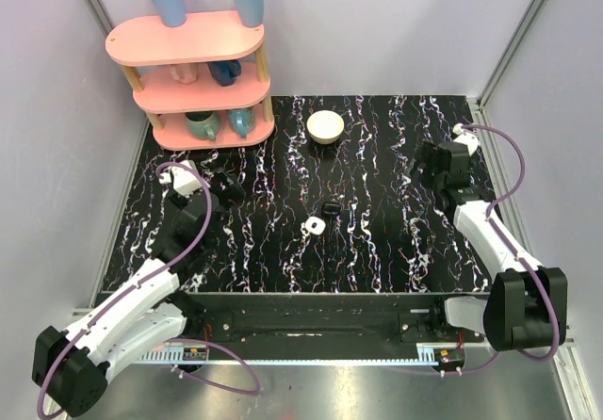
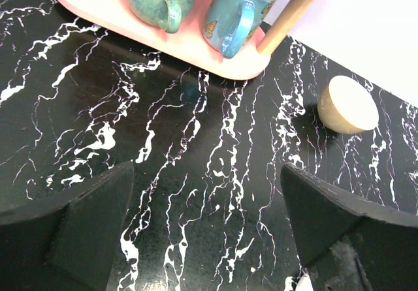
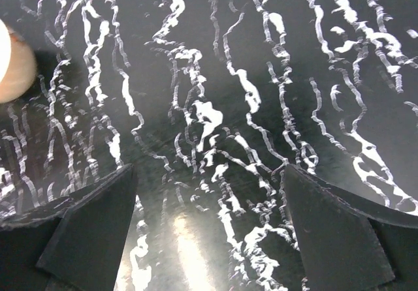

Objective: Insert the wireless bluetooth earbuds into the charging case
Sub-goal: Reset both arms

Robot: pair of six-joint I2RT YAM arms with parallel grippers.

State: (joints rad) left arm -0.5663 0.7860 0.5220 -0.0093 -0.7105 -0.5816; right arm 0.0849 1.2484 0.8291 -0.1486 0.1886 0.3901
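Note:
The charging case (image 1: 312, 224), a small white rounded box with a dark spot, lies near the table's middle in the top view. I cannot make out the earbuds among the marble's white streaks in any view. My left gripper (image 1: 227, 190) hovers left of the case, well apart from it. In its wrist view the left gripper (image 2: 208, 171) is open over bare marble. My right gripper (image 1: 429, 167) is at the far right, also away from the case. The right gripper (image 3: 209, 168) is open too, with only table between its fingers.
A small black block (image 1: 332, 209) lies just right of the case. A round white bowl (image 1: 325, 126) (image 2: 348, 105) stands further back; its edge (image 3: 9, 62) also shows at the right wrist view's left border. A pink tiered shelf (image 1: 203, 81) with mugs (image 2: 233, 15) fills the back left corner.

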